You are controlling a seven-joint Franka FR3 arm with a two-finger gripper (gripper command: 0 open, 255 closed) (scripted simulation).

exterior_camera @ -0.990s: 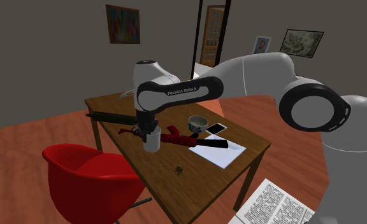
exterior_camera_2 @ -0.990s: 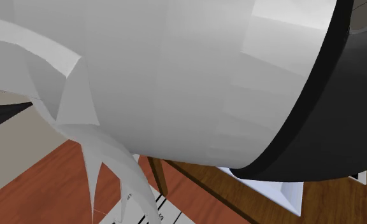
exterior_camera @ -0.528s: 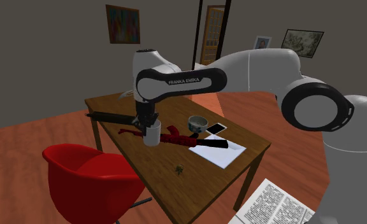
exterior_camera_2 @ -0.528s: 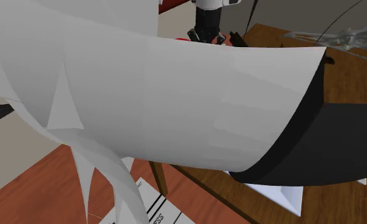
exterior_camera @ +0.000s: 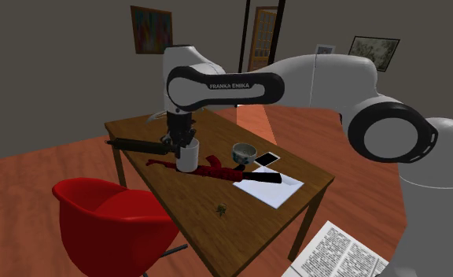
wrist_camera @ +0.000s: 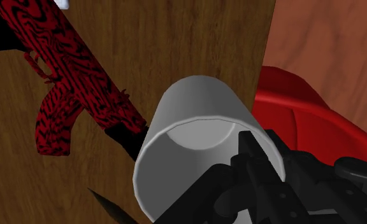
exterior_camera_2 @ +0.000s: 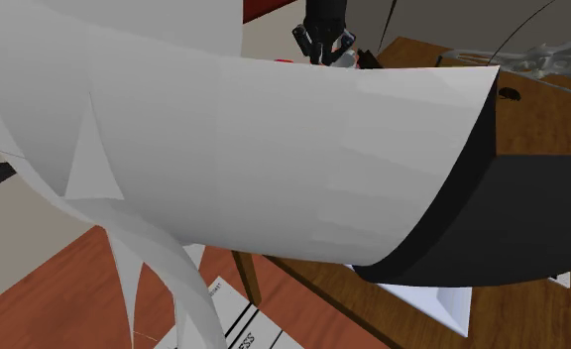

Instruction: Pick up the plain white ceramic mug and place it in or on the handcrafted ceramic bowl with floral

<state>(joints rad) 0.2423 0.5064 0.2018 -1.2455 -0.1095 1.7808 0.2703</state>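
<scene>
A red chair stands at the near-left corner of the wooden tabletop in the shoulder view, where a white Franka arm reaches across from that view's right. Near the tabletop's far-left end lies a long dark object. Just beside it the black hand points downward and grips the white mug by its rim, its fingers narrowed onto the wall. The mug hangs upright under the hand, in front of a red-and-black patterned toy rifle lying flat on the wood; whether the mug's base touches anything cannot be told. The wrist view looks into the mug's open mouth, clasped at its edge, with the rifle on the wood on one side and the chair's red seat on the other. Right of the mug and apart from it sits the small patterned bowl, a phone just beside it. Further right a black bar-shaped object rests on a white sheet. A small green thing lies toward the near edge. An open book lies on the floor at lower right.
</scene>
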